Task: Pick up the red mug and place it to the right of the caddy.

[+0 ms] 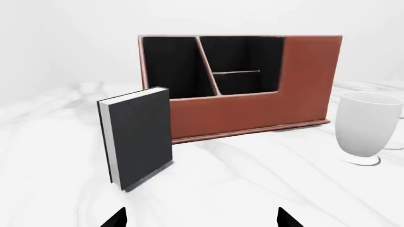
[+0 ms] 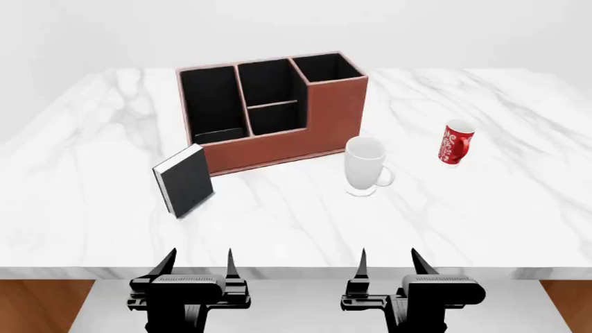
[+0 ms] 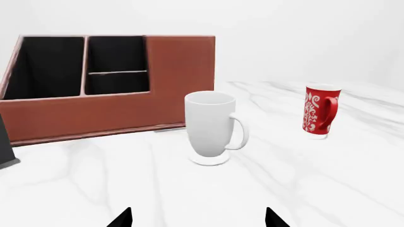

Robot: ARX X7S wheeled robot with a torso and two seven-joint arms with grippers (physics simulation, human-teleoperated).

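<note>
Nothing is done yet: both end effectors, left (image 2: pixel 196 267) and right (image 2: pixel 389 267), hang released and empty, well apart from the red mug (image 2: pixel 455 143) standing beyond the white mug (image 2: pixel 365 165), right of the caddy (image 2: pixel 270 111).

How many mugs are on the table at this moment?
2. The white mug stands just in front of the caddy's taller end. The red mug stands apart, farther toward the robot's right. Both are upright; the caddy's compartments look empty from the head view.
</note>
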